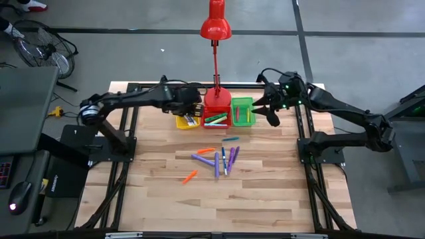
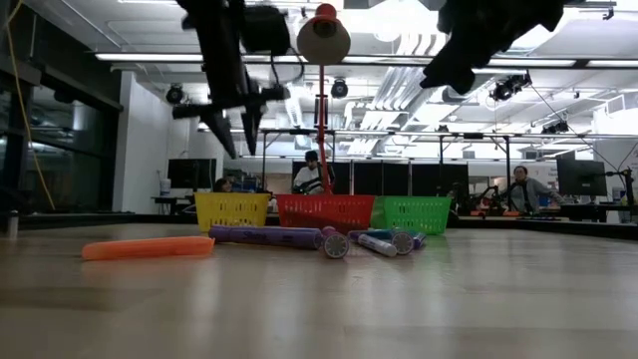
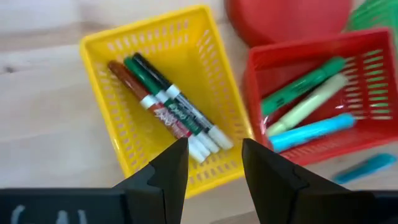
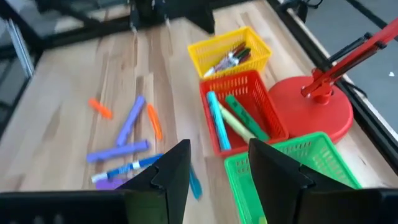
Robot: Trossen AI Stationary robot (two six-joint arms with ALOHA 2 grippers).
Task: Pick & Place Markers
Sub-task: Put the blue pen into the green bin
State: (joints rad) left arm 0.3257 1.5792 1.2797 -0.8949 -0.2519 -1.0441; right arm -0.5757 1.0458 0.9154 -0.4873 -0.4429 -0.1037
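- Nearest to us, an orange marker (image 1: pixel 190 176) lies alone on the wooden bench (image 1: pixel 265 199). We think it waits to be picked up.
- A little farther, a loose bunch of markers (image 1: pixel 219 159) lies in the middle of the bench, purple, blue and orange ones close together. These are not sorted yet.
- Farther back, three small bins stand in a row, touching, so each kind of marker gets its own home.
- The yellow bin (image 3: pixel 186 74) on the left holds a few markers (image 3: pixel 168 106) side by side. Our left end effector (image 3: pixel 211 165) hangs just over it, fingers partly apart and holding nothing, so it may have just let one go.
- The red bin (image 1: pixel 216 116) in the middle holds green, pale yellow and blue markers.
- The green bin (image 1: pixel 243 111) on the right has some too. Our right end effector (image 4: pixel 214 168) hangs beside it, fingers apart, empty.
- Behind the bins stands a red lamp (image 1: pixel 216 26).
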